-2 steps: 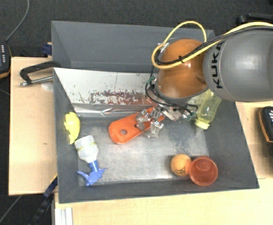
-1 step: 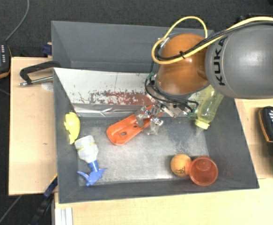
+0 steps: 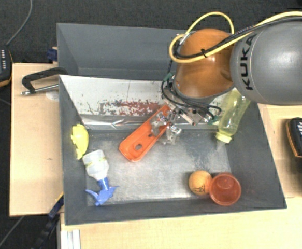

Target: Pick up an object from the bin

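Camera view is showing the gripper [image 3: 169,126] sitting low over the upper end of the orange tool [image 3: 137,146]. The tool is lying slantwise in the middle of the frame, its lower end seemingly resting on the bin [image 3: 156,183] floor. Whether the gripper is clamping the tool or standing wide cannot be told. The approach is looking done, while the lift is apparently not yet happening. A green bottle [image 3: 231,115] is leaning just to the right.
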Motion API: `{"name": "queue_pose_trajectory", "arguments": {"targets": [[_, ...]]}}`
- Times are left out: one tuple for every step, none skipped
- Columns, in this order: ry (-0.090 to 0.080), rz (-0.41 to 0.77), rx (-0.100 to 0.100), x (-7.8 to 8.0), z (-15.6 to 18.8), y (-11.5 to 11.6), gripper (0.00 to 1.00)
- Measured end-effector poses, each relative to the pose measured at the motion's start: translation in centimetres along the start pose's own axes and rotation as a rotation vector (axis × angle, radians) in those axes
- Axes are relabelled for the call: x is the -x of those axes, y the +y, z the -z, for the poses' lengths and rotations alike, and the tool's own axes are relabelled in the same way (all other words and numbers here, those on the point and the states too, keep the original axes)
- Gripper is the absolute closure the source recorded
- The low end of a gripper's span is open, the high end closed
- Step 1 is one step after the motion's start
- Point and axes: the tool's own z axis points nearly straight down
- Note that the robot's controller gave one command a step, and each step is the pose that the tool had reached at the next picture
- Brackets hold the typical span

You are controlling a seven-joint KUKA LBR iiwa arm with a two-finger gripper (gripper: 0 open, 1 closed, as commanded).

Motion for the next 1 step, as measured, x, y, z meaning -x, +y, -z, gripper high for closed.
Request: {"name": "queue_pose_trajectory", "arguments": {"targets": [[0.002,0.034,0.002,-0.48,6.03,-0.28,1.0]]}}
